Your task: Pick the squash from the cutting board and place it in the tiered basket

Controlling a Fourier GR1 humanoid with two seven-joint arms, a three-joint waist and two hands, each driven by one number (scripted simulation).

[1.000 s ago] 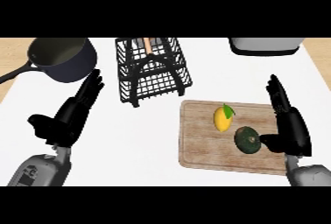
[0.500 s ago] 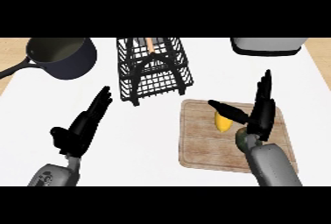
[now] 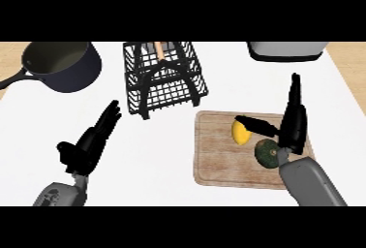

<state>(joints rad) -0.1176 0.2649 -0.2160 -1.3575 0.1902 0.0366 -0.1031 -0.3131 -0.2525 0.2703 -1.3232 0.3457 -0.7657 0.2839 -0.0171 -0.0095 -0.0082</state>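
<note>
A wooden cutting board (image 3: 221, 160) lies on the white counter at the right. On it sit a dark green squash (image 3: 267, 152) and a yellow lemon (image 3: 241, 134) just left of it. My right hand (image 3: 292, 127) is open above the board, fingers straight and pointing away, thumb stretched across the lemon; its wrist covers the squash's right side. The black wire tiered basket (image 3: 163, 77) stands behind the board's left corner. My left hand (image 3: 87, 145) is open over the counter at the left, away from everything.
A dark saucepan (image 3: 61, 65) with a handle sits at the back left. A grey appliance (image 3: 284, 50) stands at the back right. An orange-handled item shows inside the basket's top (image 3: 160, 50).
My right hand has moved left from the board's right edge to over the squash and lemon. My left hand has drifted slightly right and lower.
</note>
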